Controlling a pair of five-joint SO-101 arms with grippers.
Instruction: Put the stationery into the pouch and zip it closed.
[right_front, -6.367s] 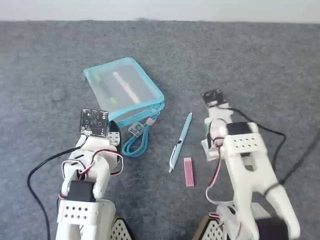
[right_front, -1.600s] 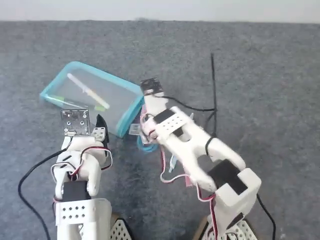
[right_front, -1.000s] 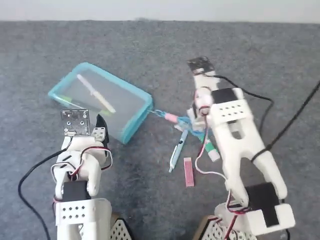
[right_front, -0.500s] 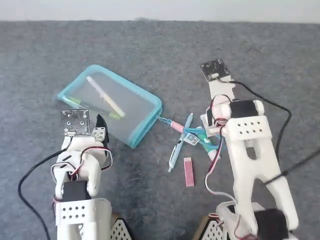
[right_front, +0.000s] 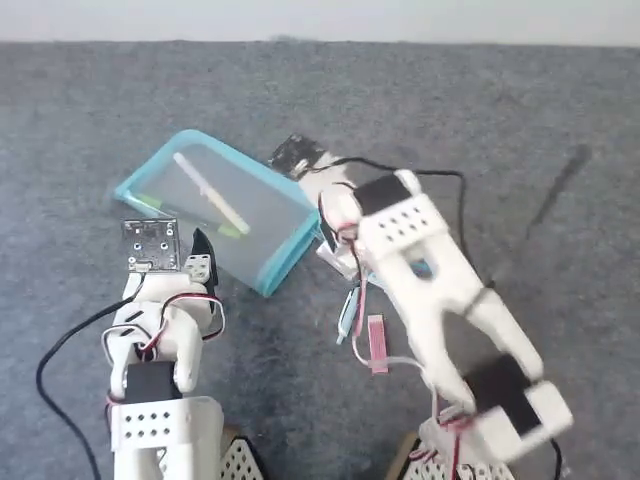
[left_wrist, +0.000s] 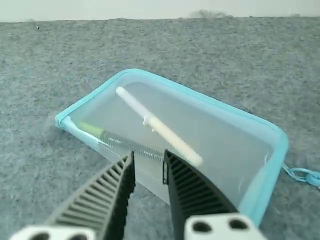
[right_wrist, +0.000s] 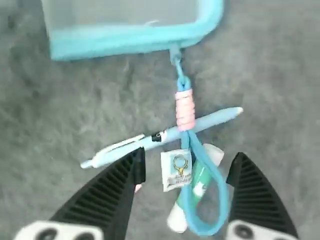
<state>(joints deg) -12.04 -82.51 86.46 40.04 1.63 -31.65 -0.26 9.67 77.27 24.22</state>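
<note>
The teal-rimmed clear pouch (right_front: 215, 205) lies on the carpet with a white pen (left_wrist: 157, 127) and a green marker (left_wrist: 92, 129) inside. Its blue strap (right_wrist: 205, 200), with a pink bead (right_wrist: 185, 110) and a tag (right_wrist: 177, 170), trails across a light blue pen (right_wrist: 165, 135) and a green-and-white stick (right_wrist: 195, 195). My right gripper (right_wrist: 190, 155) hangs open above that strap, holding nothing. A pink eraser (right_front: 376, 343) lies beside the pen (right_front: 350, 310). My left gripper (left_wrist: 148, 167) hovers at the pouch's near edge, fingers a narrow gap apart, with nothing between them.
Grey carpet covers the table, with open room beyond the pouch and to the right. The right arm (right_front: 410, 240) reaches across the middle, over the strap. A white wall runs along the far edge.
The right arm pulled the pouch rightward by its strap, and the strap now lies loose under its open jaws. It has swung back left to the pouch's corner. The left arm shifted slightly.
</note>
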